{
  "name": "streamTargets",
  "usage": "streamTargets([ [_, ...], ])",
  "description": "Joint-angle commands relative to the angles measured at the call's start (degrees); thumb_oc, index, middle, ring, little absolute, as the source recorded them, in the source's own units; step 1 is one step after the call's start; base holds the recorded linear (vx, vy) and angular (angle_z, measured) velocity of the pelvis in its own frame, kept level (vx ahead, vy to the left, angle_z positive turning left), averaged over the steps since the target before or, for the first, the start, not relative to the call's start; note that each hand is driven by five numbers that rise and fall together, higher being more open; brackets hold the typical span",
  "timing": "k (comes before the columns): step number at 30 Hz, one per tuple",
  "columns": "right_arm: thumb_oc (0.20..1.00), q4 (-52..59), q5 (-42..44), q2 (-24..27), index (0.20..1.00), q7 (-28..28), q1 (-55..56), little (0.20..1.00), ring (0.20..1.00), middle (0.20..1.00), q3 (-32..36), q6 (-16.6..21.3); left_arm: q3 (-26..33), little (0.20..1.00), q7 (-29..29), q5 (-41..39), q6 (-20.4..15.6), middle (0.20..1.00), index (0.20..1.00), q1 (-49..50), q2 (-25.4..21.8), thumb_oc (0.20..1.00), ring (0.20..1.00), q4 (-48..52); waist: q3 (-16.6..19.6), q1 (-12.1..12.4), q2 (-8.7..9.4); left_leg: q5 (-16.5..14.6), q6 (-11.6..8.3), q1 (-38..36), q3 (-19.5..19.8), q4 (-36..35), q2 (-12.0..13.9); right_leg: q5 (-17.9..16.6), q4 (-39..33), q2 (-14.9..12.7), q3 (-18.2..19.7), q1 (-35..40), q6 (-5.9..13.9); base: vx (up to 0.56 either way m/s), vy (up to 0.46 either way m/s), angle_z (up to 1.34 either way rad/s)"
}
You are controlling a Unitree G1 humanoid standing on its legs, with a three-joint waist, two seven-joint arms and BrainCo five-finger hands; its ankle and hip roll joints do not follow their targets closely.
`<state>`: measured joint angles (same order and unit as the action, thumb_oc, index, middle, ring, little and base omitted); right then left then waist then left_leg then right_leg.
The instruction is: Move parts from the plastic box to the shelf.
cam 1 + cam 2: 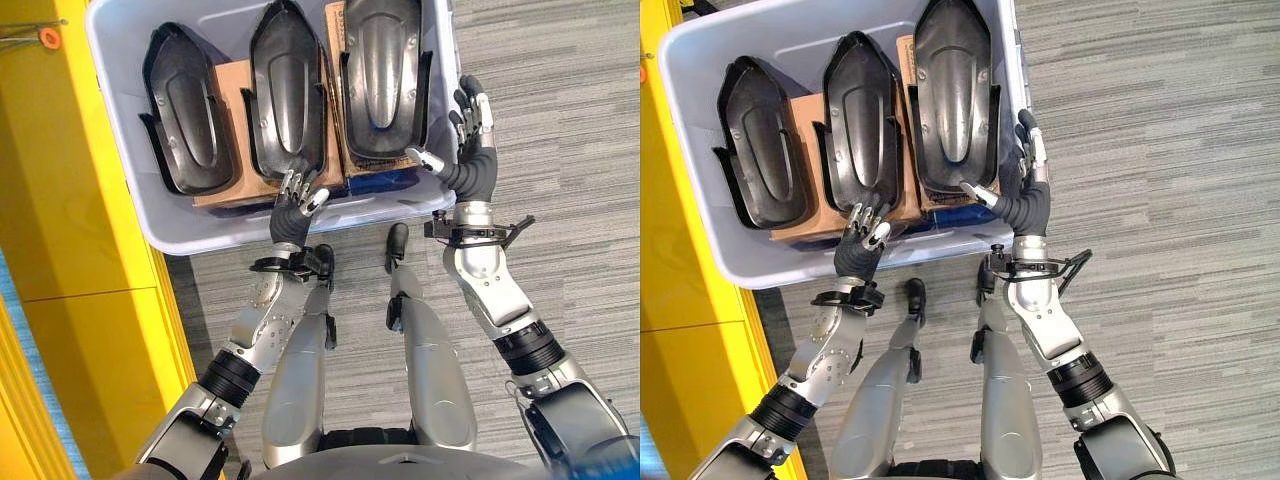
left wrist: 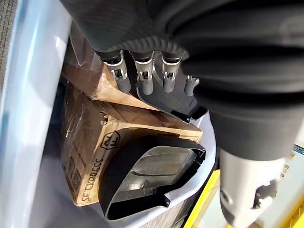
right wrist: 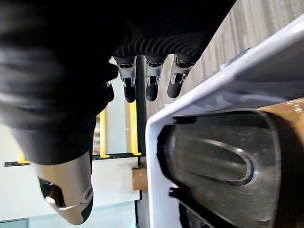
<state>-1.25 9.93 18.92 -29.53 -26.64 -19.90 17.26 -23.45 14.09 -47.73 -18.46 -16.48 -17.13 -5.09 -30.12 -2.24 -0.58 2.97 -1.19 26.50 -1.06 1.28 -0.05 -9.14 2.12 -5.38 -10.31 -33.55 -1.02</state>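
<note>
- None of the job looks done yet: three black parts sit in the box, and neither robot hand holds one.
- The shelf's place I cannot tell; a yellow frame stands beyond the left robot hand, on its outer side.
- The left robot hand hovers at the box's near edge, fingers spread open and gripping nothing, right by the near end of the middle part.
- The right robot hand is spread wide at the box's near corner, fingers outside the wall and thumb reaching in over the rim toward the right part; it grips nothing.
- The left part lies farthest from both hands, past the left one.
- The parts look like glossy black moulded shells, long with one tapered end and a raised rib down the middle.
- They rest side by side on brown cartons, tapered ends pointing away from the hands.
- The box stands on grey carpet.
</note>
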Motion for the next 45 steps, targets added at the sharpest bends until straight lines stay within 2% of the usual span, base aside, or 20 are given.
streamTargets([
  [1,1.000,3.16,-2.23,-0.20,1.000,-0.53,0.07,1.000,1.000,1.000,-0.63,1.95,0.80,1.000,-0.29,2.41,-3.37,1.000,1.000,2.94,-1.20,1.000,1.000,6.85,1.10,0.17,0.36,-2.97,-0.95,1.77,-2.02,4.35,2.48,3.11,4.30,-5.15,0.98,-0.40,7.52,0.00,0.000,0.00],
  [28,1.000,-5.32,-4.17,-0.79,1.000,-1.71,-1.71,1.000,1.000,1.000,-1.94,-0.37,0.82,1.000,-0.07,2.23,-4.05,1.000,1.000,2.48,-1.27,1.000,1.000,7.44,0.88,0.99,0.05,-2.93,-0.58,3.88,-1.30,4.94,1.88,3.04,4.40,-5.55,0.52,-1.64,7.66,0.00,0.001,0.00],
  [45,1.000,-15.51,-2.42,-2.65,1.000,-3.05,-6.61,1.000,1.000,1.000,-1.82,-1.99,0.24,1.000,-0.46,1.06,-4.06,1.000,1.000,2.06,-1.01,1.000,1.000,7.46,0.64,1.97,-1.16,-3.04,-0.30,5.17,-0.95,5.48,1.55,3.19,4.96,-5.91,0.43,-2.96,7.69,0.00,0.000,0.00],
])
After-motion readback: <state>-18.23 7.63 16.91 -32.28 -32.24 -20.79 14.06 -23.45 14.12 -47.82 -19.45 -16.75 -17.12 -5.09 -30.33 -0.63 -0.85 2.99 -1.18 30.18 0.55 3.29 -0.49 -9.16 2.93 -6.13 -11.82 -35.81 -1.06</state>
